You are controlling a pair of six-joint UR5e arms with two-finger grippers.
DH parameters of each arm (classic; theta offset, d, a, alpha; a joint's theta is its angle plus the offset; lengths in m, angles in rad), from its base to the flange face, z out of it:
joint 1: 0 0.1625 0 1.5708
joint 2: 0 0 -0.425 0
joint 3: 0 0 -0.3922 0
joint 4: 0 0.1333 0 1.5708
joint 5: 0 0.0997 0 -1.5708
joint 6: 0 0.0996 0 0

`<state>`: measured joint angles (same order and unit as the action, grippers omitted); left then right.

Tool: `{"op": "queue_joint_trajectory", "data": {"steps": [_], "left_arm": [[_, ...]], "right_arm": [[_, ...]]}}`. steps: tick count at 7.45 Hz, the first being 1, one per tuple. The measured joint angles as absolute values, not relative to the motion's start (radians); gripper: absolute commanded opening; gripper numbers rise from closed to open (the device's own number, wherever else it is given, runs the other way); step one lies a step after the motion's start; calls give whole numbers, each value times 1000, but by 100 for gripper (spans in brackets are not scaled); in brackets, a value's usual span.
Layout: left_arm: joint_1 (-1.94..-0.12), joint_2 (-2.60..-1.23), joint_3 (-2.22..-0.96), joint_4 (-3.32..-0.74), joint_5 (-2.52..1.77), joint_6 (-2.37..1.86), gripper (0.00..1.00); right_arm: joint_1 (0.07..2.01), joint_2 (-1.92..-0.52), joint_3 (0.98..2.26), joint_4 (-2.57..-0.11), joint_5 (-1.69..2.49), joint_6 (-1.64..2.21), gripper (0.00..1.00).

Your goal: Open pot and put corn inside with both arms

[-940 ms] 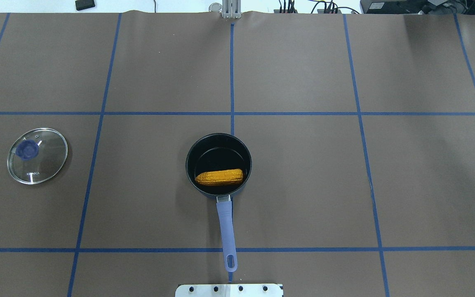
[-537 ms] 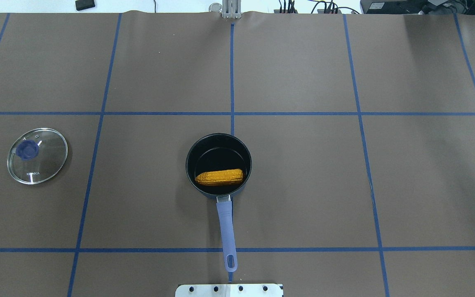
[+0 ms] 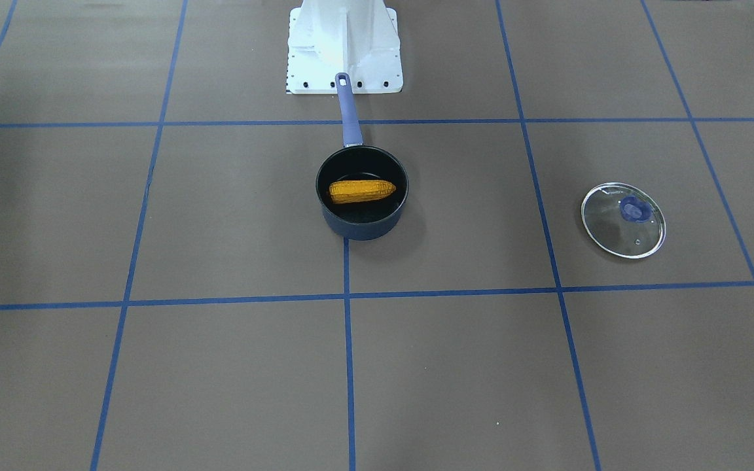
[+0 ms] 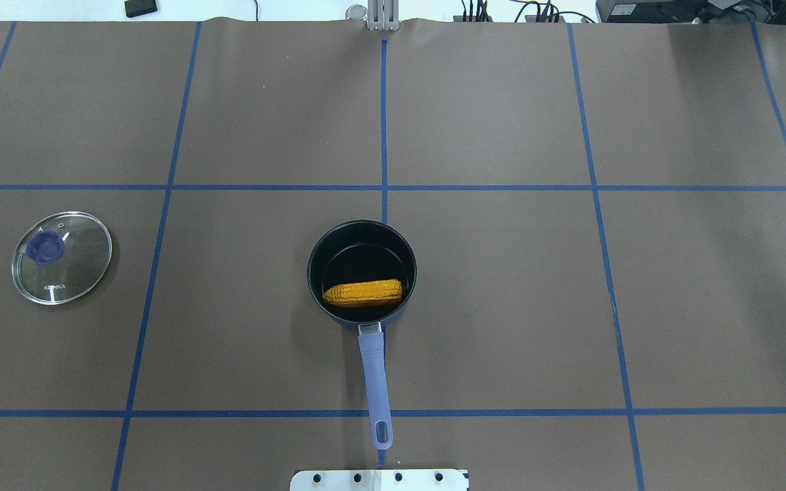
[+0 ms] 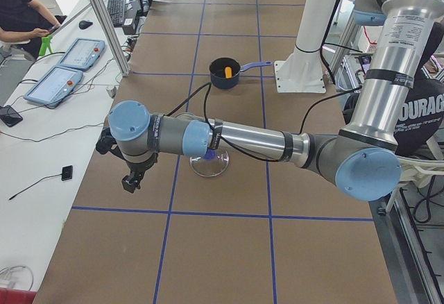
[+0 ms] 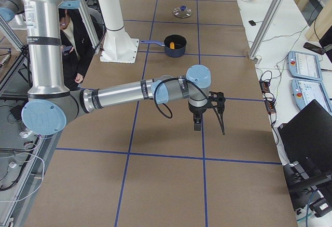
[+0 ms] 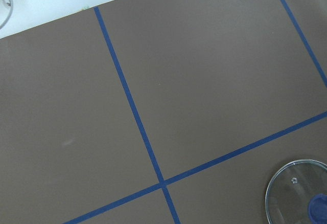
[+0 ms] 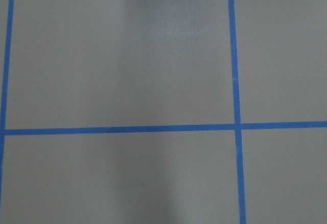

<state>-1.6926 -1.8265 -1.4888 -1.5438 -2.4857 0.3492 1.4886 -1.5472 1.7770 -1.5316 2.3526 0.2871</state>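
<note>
Lid (image 4: 62, 258) off, lying far from pot (image 4: 361, 249). Corn (image 4: 363, 293) inside pot. Job looks done. Left gripper (image 5: 121, 162), right gripper (image 6: 211, 117) far from pot; apart or together, can't tell.

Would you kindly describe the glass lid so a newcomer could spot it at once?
On the brown table with its blue tape grid, find the dark-blue pot near the middle. To the robot's left, in the next grid square, lies the lid: flat, clear glass with a blue knob.
</note>
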Motion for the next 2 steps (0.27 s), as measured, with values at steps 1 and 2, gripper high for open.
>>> {"op": "queue_joint_trajectory", "data": {"steps": [1, 2], "left_arm": [[-1692, -1828, -1489, -1544, -2485, 347, 97], [-1692, -1829, -1489, -1544, -2485, 346, 97]], "right_arm": [[1489, -1547, 1774, -1532, 2353, 287, 100], [1489, -1546, 1773, -1532, 2354, 287, 100]]}}
